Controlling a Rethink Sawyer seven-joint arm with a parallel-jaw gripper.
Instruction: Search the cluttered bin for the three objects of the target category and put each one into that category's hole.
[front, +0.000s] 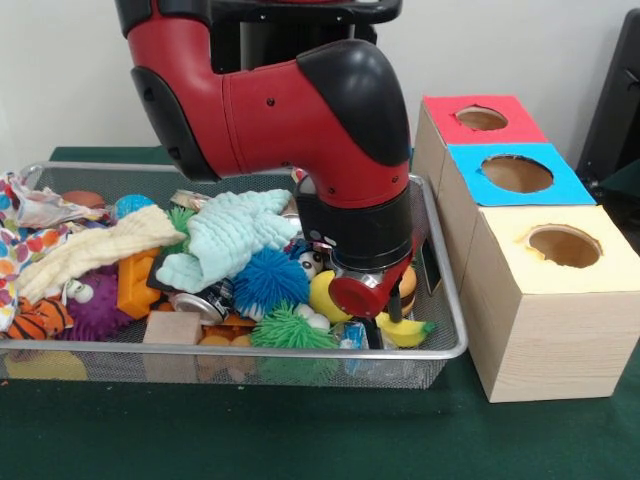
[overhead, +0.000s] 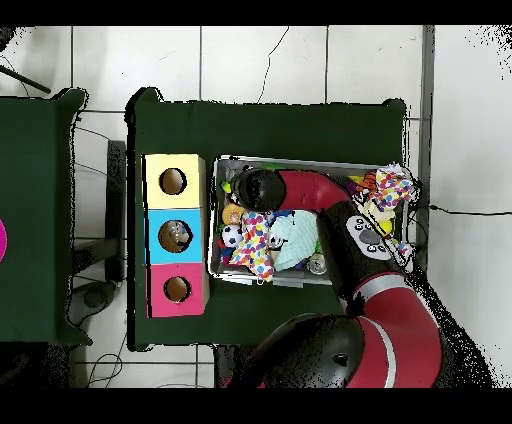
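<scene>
A wire mesh bin (front: 441, 262) holds a heap of toys and cloths. My gripper (front: 370, 302) is lowered into the bin's right end, with its black fingers showing below the wrist. Around it lie a yellow ball (front: 324, 296), a toy burger (front: 407, 286) and a yellow banana toy (front: 404, 331). In the overhead view the wrist (overhead: 259, 188) covers the bin (overhead: 300, 160) corner nearest the boxes. Three wooden boxes stand beside the bin, with holes in red (front: 481, 118), blue (front: 516, 173) and yellow (front: 565, 245) tops.
Also in the bin are a mint cloth (front: 235, 235), a blue spiky ball (front: 270, 280), a green spiky ball (front: 290, 328), an orange block (front: 137, 285), a cream cloth (front: 95, 250), a purple spiky ball (front: 100, 305) and a tiger plush (front: 40, 318). Something small shows inside the blue box's hole (overhead: 175, 235).
</scene>
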